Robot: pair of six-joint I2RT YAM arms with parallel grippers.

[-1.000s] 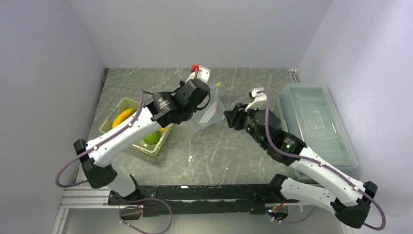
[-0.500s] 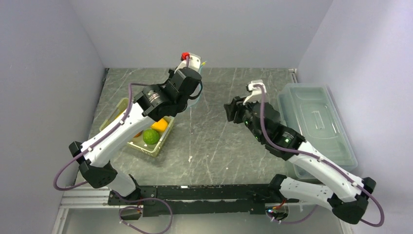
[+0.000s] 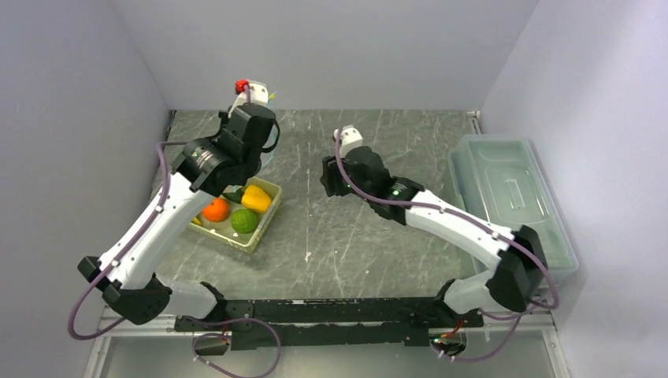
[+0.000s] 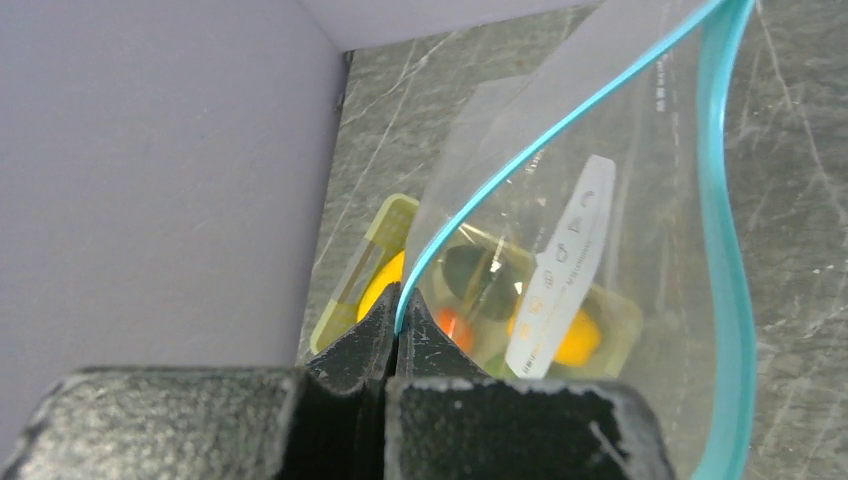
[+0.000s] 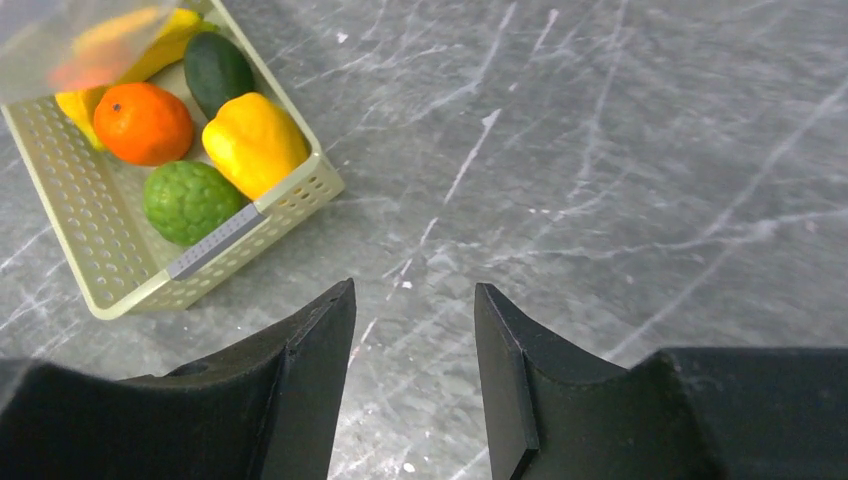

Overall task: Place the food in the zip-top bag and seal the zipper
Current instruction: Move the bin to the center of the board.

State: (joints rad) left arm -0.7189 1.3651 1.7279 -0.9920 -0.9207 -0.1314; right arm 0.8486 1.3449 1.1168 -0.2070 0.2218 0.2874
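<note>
My left gripper (image 4: pixel 398 300) is shut on the light-blue zipper (image 4: pixel 716 210) of the clear zip-top bag (image 4: pixel 640 150). The bag hangs with its mouth gaping, above the far side of the basket (image 3: pixel 265 216). The food lies in that basket: an orange round one (image 5: pixel 143 122), a yellow pepper (image 5: pixel 255 140), a green ball (image 5: pixel 188 200), a dark green piece (image 5: pixel 218 70) and a banana (image 5: pixel 165 40) partly behind the bag's corner. My right gripper (image 5: pixel 413 295) is open and holds nothing. It hovers over bare table just right of the basket (image 5: pixel 130 290).
A large clear lidded box (image 3: pixel 508 201) stands along the right wall. The left wall runs close to the left of the basket. Grey marbled tabletop (image 3: pixel 370 236) lies between the basket and the box.
The left arm carried the bag from the table's middle leftward to above the basket. The right arm swung left toward the basket, and its jaws widened a little.
</note>
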